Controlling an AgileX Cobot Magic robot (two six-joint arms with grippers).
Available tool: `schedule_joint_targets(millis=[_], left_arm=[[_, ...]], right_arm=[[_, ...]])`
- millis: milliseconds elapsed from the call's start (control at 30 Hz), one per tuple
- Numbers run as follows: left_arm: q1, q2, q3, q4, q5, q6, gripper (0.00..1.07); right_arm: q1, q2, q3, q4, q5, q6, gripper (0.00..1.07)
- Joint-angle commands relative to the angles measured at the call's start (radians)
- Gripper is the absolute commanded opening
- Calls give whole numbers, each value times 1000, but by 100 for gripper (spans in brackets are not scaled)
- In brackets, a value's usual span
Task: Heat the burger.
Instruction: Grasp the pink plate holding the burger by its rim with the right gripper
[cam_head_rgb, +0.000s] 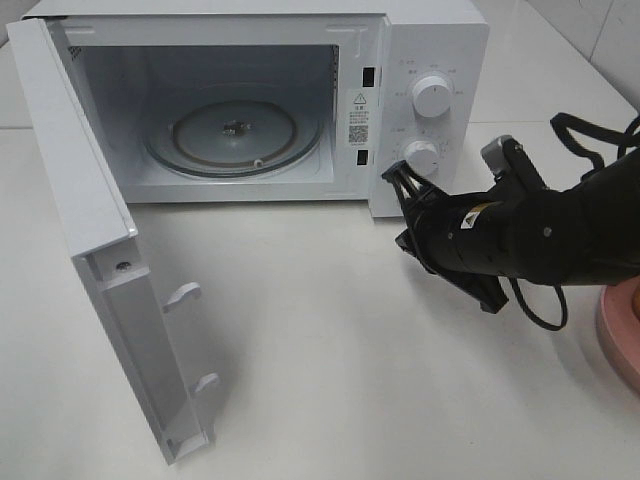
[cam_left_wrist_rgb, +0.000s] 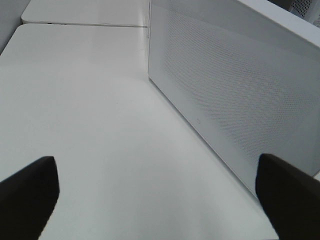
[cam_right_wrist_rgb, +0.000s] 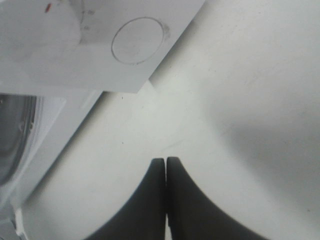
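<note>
**White microwave stands open; burger not in any view**

White table (cam_head_rgb: 330, 380) carries the microwave (cam_head_rgb: 430, 40) across the upper part of the high view. Its door (cam_head_rgb: 90, 230) hangs wide open down the left side of the frame. Inside the lit cavity the glass turntable (cam_head_rgb: 235, 135) lies bare. To the right of it the control panel bears an upper knob (cam_head_rgb: 432, 96) and a lower knob (cam_head_rgb: 422, 157).

The right gripper (cam_head_rgb: 400, 180) sits just beside the lower knob at centre right, with its jaws clenched together on nothing; the right wrist view shows the two fingers (cam_right_wrist_rgb: 150, 200) pressed flat against each other. A pink plate (cam_head_rgb: 620, 335) peeks in at the right edge, mostly cut off.

The left gripper (cam_left_wrist_rgb: 157, 200) is released, its fingertips spread to the two lower corners of the left wrist view, above bare table beside a white dotted panel (cam_left_wrist_rgb: 235, 90).

The burger shows in no picture, so its place relative to either pair of jaws cannot be told.
</note>
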Motion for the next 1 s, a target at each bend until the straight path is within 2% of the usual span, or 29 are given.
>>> schedule_joint_targets(millis=[33,100,267,467,500,633,667,733,767,867,1000], left_arm=[[2,-17,1,-5,-2,-2,100],[2,-17,1,-5,-2,-2,100],[2,-17,1,-5,-2,-2,100],[2,-17,1,-5,-2,-2,100],[2,-17,1,-5,-2,-2,100],[2,-17,1,-5,-2,-2,100],[2,-17,1,-5,-2,-2,100],[2,-17,1,-5,-2,-2,100],[2,-17,1,-5,-2,-2,100],[2,-17,1,-5,-2,-2,100],[2,-17,1,-5,-2,-2,100]], right_arm=[[-5,-40,2,-17,94,-146,1],[-5,-78,2,-17,190,-276,1],[-5,-125,2,-30,274,-430,1],[-5,-192,-8,-93,449,-619,3],[-5,-208,-22,-136,521,-676,3],[-5,-231,-59,-220,634,-721,4],[-5,-239,-92,-290,715,-722,5],[-5,-242,-113,-328,766,-722,5],[-5,-242,-150,-391,860,-723,7],[-6,-242,-182,-441,950,-747,11],[-31,-242,-191,-443,1007,-799,18]])
